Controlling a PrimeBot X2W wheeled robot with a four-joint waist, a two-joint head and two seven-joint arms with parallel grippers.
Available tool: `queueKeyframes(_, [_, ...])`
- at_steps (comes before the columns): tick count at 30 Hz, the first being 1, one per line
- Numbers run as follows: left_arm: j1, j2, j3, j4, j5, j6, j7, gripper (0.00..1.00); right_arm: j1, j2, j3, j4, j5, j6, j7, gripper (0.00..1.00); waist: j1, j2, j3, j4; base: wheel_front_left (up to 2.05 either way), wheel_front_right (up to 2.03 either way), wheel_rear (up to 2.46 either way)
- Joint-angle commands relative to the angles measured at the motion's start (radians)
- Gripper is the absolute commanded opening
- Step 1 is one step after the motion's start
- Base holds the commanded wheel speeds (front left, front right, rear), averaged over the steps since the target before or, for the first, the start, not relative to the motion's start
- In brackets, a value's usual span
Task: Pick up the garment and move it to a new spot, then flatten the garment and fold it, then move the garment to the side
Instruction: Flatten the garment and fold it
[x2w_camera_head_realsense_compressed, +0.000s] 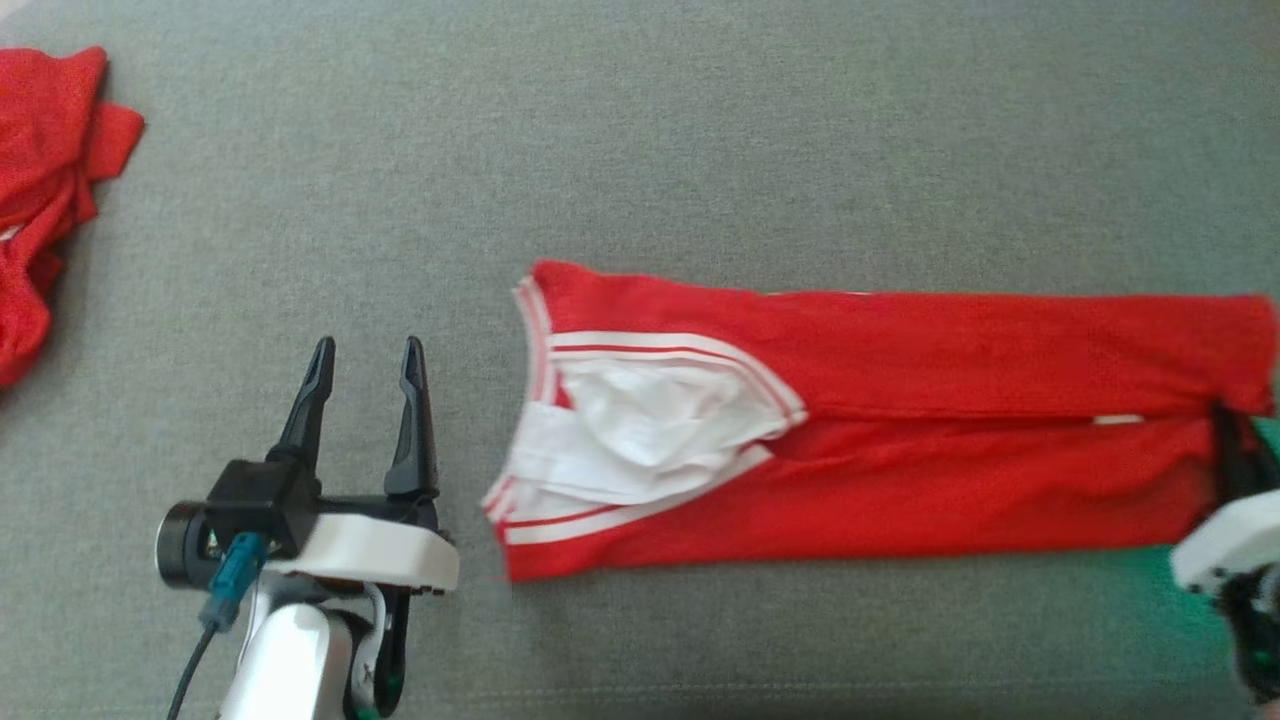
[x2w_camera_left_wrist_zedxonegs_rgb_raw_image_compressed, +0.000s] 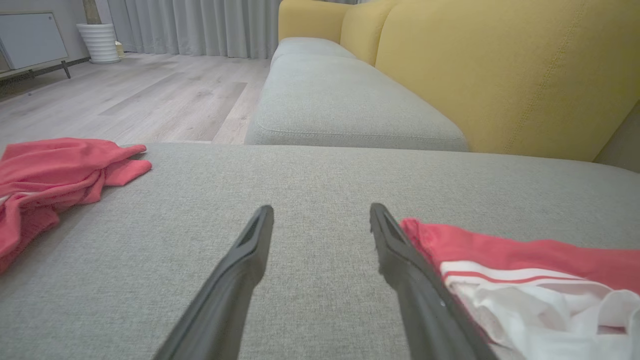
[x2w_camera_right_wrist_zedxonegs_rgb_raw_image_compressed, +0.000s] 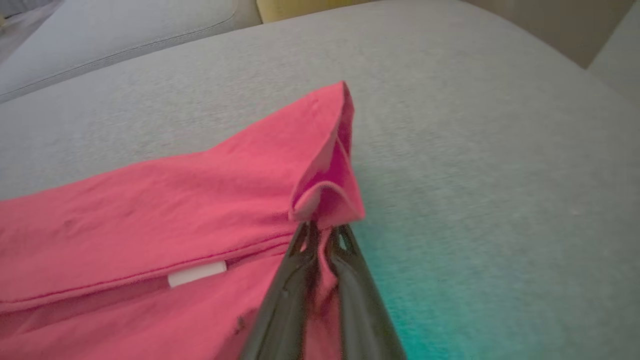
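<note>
The garment is found flat on the sofa, long axis left to right, its right end pinched in the clenched right claw, the released left claw stationed just beside its collar end.

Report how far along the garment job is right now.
Done: the garment lies flat on the grey cushion, its long sides folded in to a narrow strip. In hand: the right gripper is shut on its hem end; the left gripper is open beside the collar end, holding nothing. Left, probably: folding it crosswise and moving it to the side.
</note>
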Motion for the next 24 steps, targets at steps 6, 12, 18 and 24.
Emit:
queueKeyframes(6, [-0.013,-0.002,0.041,-0.03,0.015,-0.008,-0.007,1.0,-0.012,-0.03,-0.003,-0.143,0.007,0.007,0.032,0.0,0.0,0.0,-0.014,-0.008,0.0,0.0,0.0])
queueKeyframes(12, [-0.009,-0.003,0.047,-0.029,0.025,-0.013,-0.007,1.0,-0.053,0.058,0.186,-0.403,-0.018,0.007,0.161,0.0,0.0,0.0,-0.029,-0.009,0.0,0.0,0.0])
queueKeyframes(18, [-0.014,-0.006,0.042,-0.023,0.028,-0.022,-0.007,1.0,-0.111,0.138,0.462,-0.424,0.026,0.007,0.184,0.0,0.0,0.0,-0.034,0.015,0.0,0.0,0.0])
queueKeyframes(24, [-0.025,-0.011,0.018,-0.013,0.03,-0.032,-0.007,1.0,-0.166,0.143,0.695,-0.257,0.198,0.007,0.055,0.0,0.0,0.0,-0.026,0.062,0.0,0.0,0.0])
